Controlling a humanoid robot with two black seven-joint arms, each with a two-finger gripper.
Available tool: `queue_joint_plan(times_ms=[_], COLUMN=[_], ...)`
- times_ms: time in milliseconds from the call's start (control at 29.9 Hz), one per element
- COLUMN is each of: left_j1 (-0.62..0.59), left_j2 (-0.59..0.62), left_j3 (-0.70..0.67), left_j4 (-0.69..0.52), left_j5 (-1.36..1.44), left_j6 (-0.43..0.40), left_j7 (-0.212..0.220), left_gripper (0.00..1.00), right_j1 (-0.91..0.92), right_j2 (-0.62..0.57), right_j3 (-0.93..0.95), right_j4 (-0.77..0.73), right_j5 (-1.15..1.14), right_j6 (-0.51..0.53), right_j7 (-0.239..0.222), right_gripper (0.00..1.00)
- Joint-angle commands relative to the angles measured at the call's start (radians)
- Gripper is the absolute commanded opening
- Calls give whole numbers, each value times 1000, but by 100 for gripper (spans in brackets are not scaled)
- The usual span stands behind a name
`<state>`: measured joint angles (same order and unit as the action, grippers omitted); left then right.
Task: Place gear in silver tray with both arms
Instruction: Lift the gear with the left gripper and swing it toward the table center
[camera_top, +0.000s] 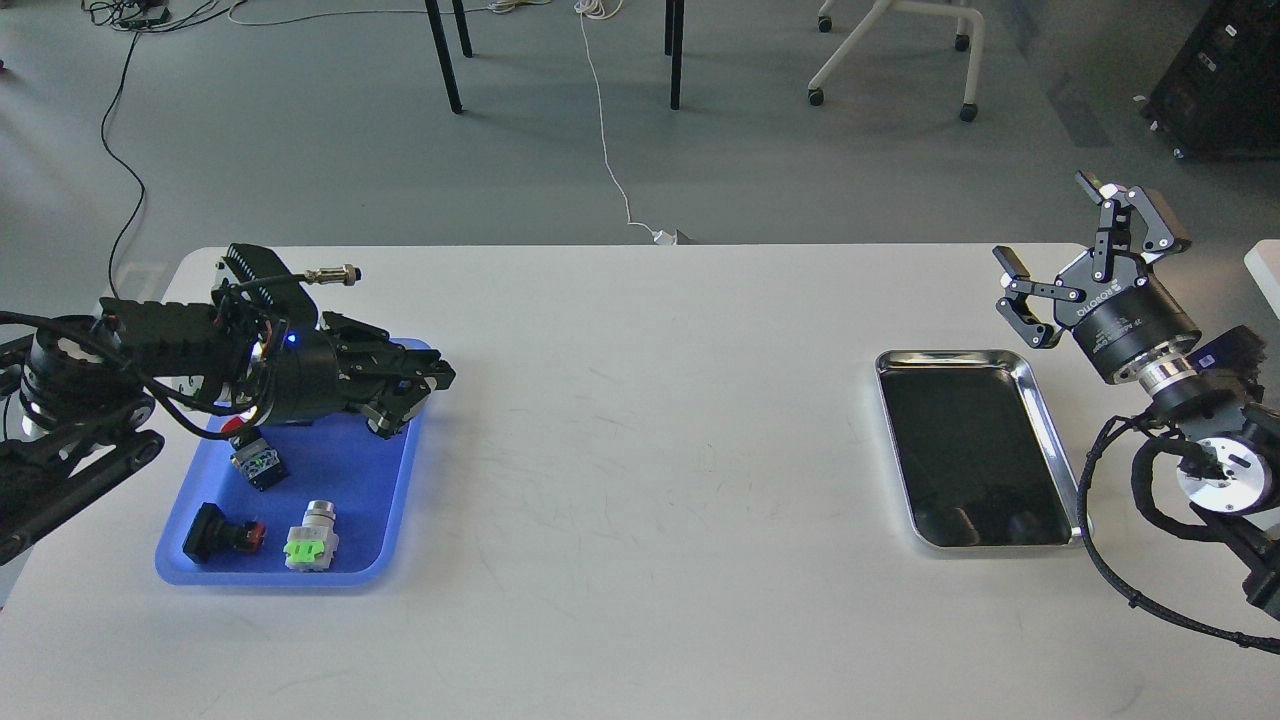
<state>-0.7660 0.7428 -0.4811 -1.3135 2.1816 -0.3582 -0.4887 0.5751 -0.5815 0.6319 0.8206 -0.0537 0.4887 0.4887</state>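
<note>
Over the blue tray (372, 560), left gripper (408, 392), finger spacing indiscernible; far right of it, beside the silver tray (1055, 420), right gripper (1085, 270), fingers spread.

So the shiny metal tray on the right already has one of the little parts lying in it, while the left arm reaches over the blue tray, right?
Not quite. The head view shows the silver tray empty: its dark bottom holds only reflections. The left gripper holds one small part; the others lie in the blue tray. The rest stands: the left gripper does reach over the blue tray.
</note>
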Motion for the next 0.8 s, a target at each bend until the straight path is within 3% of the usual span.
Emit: queue_joint_plan(times_ms=[0, 167, 769], left_j1=[-108, -206, -337], left_j2=[-74, -187, -592], left_j3=[103, 217, 390], left_j4=[13, 75, 359], left_j5=[0, 0, 0], left_j6=[-22, -24, -24], left_j7=[0, 0, 0], left_gripper=[19, 19, 19], right_j1=[0, 0, 2], right_j2=[-3, -6, -9], right_j3=[0, 6, 15], right_j4=[-1, -1, -15], right_j5=[0, 0, 0], right_j6=[0, 0, 0], right_j7=[0, 0, 0], right_gripper=[99, 99, 99])
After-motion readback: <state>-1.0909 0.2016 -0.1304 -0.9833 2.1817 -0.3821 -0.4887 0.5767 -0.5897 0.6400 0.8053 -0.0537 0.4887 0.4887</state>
